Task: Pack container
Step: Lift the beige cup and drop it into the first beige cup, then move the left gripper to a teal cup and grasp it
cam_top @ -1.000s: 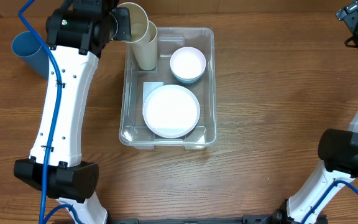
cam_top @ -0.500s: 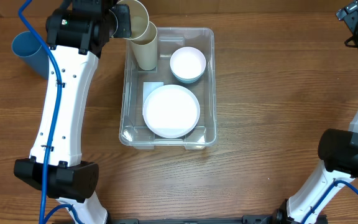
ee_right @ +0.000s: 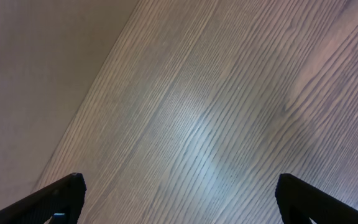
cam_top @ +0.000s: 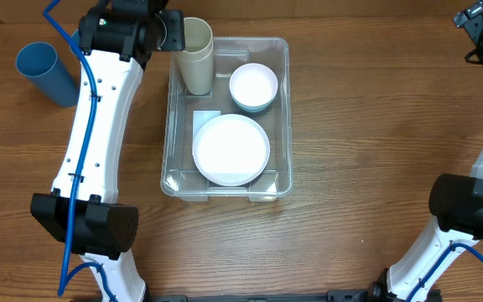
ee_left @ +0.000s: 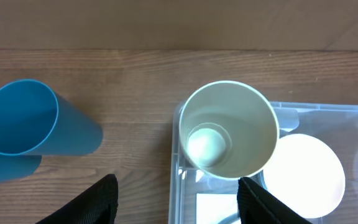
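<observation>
Container (cam_top: 174, 143) mid-table, mouth up — left gripper (ee_left: 178, 182) over its far-left corner.
Left jaws stand apart and grip nothing; the cream cup (ee_left: 229, 137) below them stands upright inside that corner, free of the fingers. From there the bin spreads right and nearward, its long axis running far to near, with a small bowl (cam_top: 253, 85) far right and a large white bowl (cam_top: 231, 149) in the near half. Left arm is much the closer — the right gripper (cam_top: 479, 32), wide open and empty, hangs at the far right. A blue cup (cam_top: 47, 71) sits on the table to the left.
</observation>
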Tool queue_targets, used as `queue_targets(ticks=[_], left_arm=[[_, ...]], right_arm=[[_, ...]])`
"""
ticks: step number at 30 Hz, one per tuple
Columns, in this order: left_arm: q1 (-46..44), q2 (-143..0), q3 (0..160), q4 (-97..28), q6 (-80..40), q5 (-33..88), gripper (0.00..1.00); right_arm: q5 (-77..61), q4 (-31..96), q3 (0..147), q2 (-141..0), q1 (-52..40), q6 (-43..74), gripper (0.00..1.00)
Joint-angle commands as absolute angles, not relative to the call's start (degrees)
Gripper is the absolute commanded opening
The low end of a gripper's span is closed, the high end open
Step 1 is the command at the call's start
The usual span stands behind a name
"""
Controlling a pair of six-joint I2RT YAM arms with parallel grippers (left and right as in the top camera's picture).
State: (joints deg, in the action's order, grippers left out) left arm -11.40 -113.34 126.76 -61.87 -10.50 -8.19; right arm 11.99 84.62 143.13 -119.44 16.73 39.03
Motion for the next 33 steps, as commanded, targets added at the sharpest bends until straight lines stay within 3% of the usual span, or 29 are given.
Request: queue_targets(ticks=[1, 9, 12, 16, 20, 29, 31, 33], left_arm=[[-11.27, -113.06, 127.81, -61.06, -10.31, -7.92, 0.61], [-6.07, -110.48, 132.49, -70.39, -18.06, -18.46, 0.82], [-1.3, -112.14, 132.42, -70.28, -18.04, -18.59, 0.98], [5.32, -116.11, 132.38, -69.95, -18.41, -12.01, 1.0], [8.69, -120.92, 132.38, -64.99, -8.71, 3.18, 0.85], [8.6, -130.91, 132.38, -59.37, -6.87, 3.07, 0.81], [8.6, -132.11, 132.38, -59.2, -6.57, 3.03, 0.73], [8.6, -133.75, 132.38, -58.87, -6.61, 3.05, 0.54]], right_arm=[[12.38, 84.36, 143.61, -118.74, 16.51, 39.46, 1.0], [12.38, 84.36, 143.61, -118.74, 16.51, 39.46, 1.0], [12.38, 84.36, 143.61, -118.74, 16.51, 39.46, 1.0], [12.38, 84.36, 143.61, -118.72, 16.51, 39.46, 1.0], [12.38, 84.36, 143.61, -118.74, 16.51, 39.46, 1.0], [12.38, 84.36, 143.61, -118.74, 16.51, 39.46, 1.0], [12.38, 84.36, 143.61, -118.74, 16.51, 39.46, 1.0], [12.38, 84.36, 143.61, -118.74, 16.51, 39.46, 1.0]])
